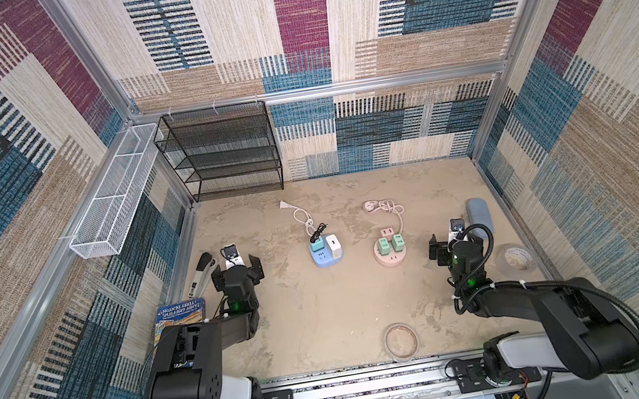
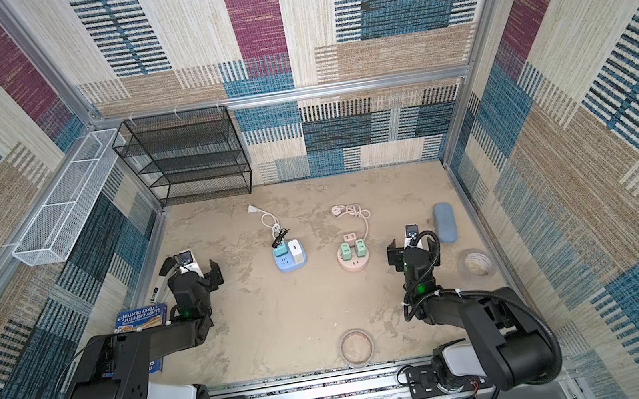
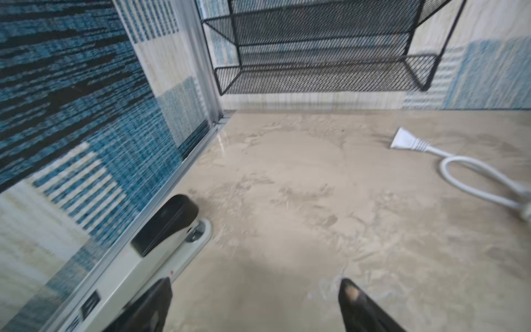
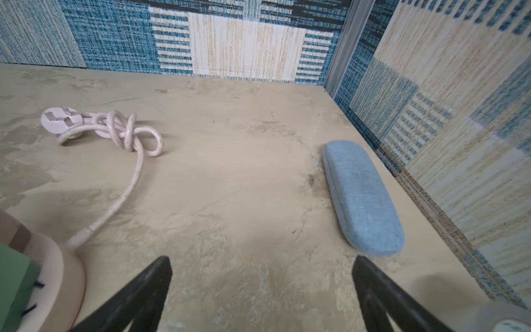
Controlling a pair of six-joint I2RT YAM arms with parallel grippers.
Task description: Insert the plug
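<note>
Two loose plugs lie at the back of the table. A white plug [image 1: 284,204] [image 3: 405,140] on a white cord leads to a blue socket block [image 1: 325,256] that carries a teal and a white adapter. A pink plug [image 1: 371,205] [image 4: 57,119] on a knotted pink cord leads to a round pink socket base [image 1: 390,258] [image 4: 63,276] with green adapters. My left gripper [image 1: 236,268] [image 3: 255,281] hovers open left of the blue block, holding nothing. My right gripper [image 1: 455,241] [image 4: 261,258] hovers open right of the pink base, also holding nothing.
A stapler [image 1: 203,266] [image 3: 163,224] and a book [image 1: 179,313] lie by the left wall. A blue glasses case [image 1: 479,215] [image 4: 362,195] and a tape roll [image 1: 516,258] sit at the right. Another tape ring [image 1: 401,340] lies near the front. A black mesh rack [image 1: 219,151] stands at the back left.
</note>
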